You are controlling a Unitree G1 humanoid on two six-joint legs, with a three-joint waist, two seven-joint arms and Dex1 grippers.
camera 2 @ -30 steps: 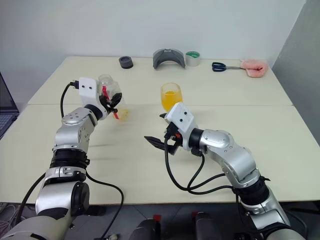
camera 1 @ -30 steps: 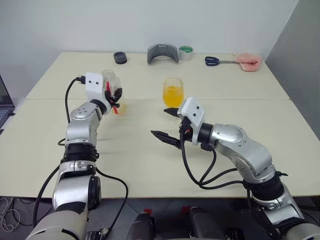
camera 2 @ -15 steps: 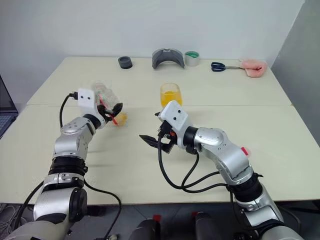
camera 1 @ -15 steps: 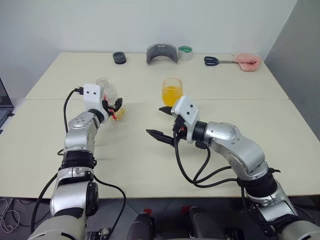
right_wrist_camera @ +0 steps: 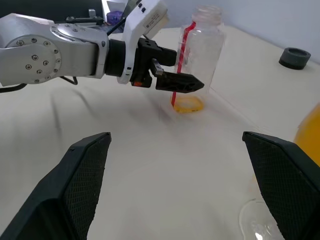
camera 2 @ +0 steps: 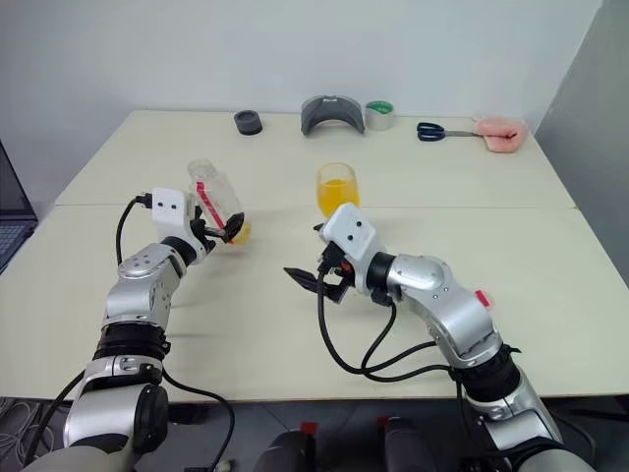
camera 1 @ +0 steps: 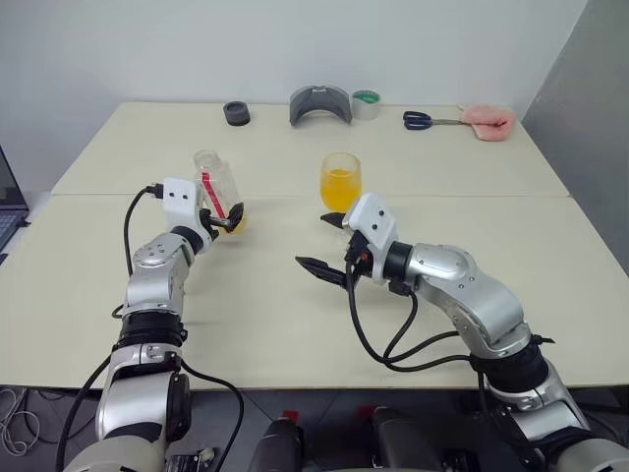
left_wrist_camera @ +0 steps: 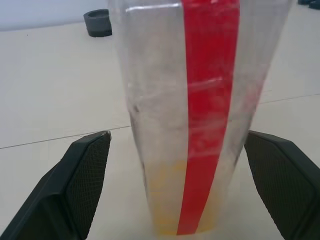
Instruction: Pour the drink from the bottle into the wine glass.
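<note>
The clear bottle with a red stripe stands upright and uncapped on the table, left of centre. Only a thin layer of orange drink lies in its base. My left gripper is open, one finger on each side of the bottle's lower part; in the left wrist view both fingers stand apart from it. The wine glass stands at the table's middle, its bowl about half full of orange drink. Just in front of the glass, my right gripper is open and holds nothing.
Along the far edge lie a black ring, a grey curved piece, a tape roll, scissors and a pink cloth. A laptop's edge shows at far left. A seam runs across the table.
My left gripper, shut on the tilted bottle a second ago, has sunk, set it upright on the table and opened. The right arm has hardly moved.
</note>
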